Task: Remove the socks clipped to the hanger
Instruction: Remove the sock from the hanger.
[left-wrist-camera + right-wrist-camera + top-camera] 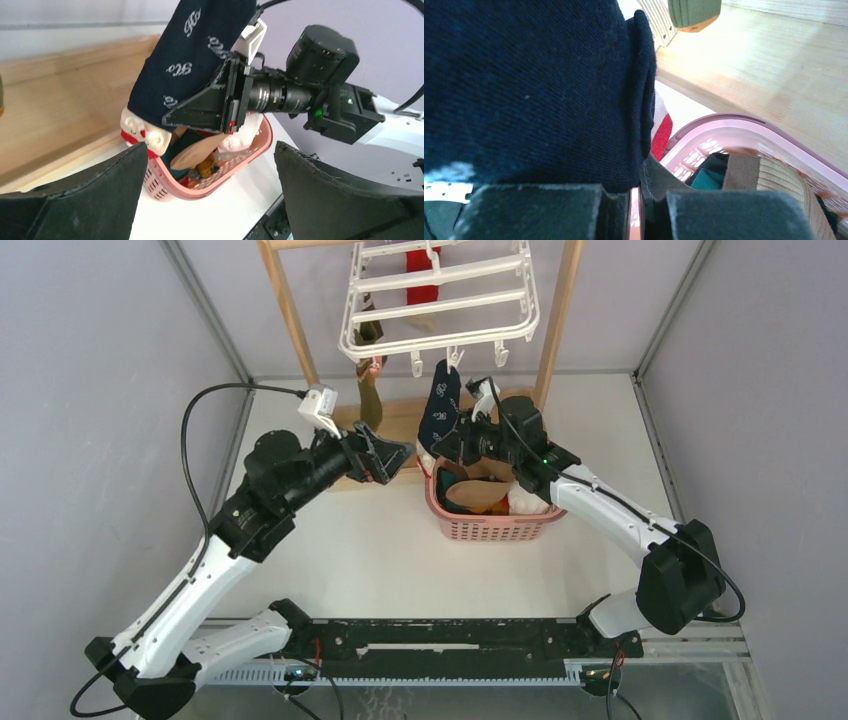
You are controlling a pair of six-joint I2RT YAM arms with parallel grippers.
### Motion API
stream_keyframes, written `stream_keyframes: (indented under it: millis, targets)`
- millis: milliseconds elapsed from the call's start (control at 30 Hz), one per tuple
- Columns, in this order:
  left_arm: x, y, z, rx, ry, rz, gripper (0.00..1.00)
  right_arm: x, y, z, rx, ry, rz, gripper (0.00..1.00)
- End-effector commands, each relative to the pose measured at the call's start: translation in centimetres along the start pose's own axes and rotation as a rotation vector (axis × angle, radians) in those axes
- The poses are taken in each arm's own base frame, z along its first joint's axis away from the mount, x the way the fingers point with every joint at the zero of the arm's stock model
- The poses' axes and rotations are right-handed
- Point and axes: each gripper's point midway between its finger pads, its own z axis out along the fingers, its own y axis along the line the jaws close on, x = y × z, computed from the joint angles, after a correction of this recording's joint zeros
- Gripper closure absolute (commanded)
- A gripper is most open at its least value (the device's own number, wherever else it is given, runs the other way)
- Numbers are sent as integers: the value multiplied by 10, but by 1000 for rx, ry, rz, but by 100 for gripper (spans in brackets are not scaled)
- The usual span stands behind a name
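Some socks [478, 495] lie in the basket [490, 531] just below the right fingers [549, 210], which pinch a clipped navy sock [440, 405]; others hang above on the hanger [430, 341]; the left fingers [90, 200] are wide and empty.

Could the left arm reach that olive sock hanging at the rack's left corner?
Probably yes: the left gripper, open, sits close by the olive sock with nothing between; the right gripper grips the navy sock.

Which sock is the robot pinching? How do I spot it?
Find the white hanger at the top of the wooden frame. From its front edge, just above the pink basket, hangs the navy sock, pinched by the right hand. It is the only dark blue one with little white marks; beside it hangs a brown and green sock.
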Motion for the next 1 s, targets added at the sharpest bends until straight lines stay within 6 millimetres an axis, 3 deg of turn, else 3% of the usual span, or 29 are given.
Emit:
stream_keyframes:
  millis: [0,300,567,967]
  targets:
    - [-50,-24,-1,29,-135,84,0,-8,7,-3,-14,-30,-29,90]
    - [-69,-50,23,72,-157,150,0,-4,6,2,-19,-19,-20,90]
    - [-88,-51,47,42,-206,214,0,-1,6,4,-19,-10,-18,90]
    - [-97,-53,75,27,-255,325,0,0,9,3,-27,-4,-18,91]
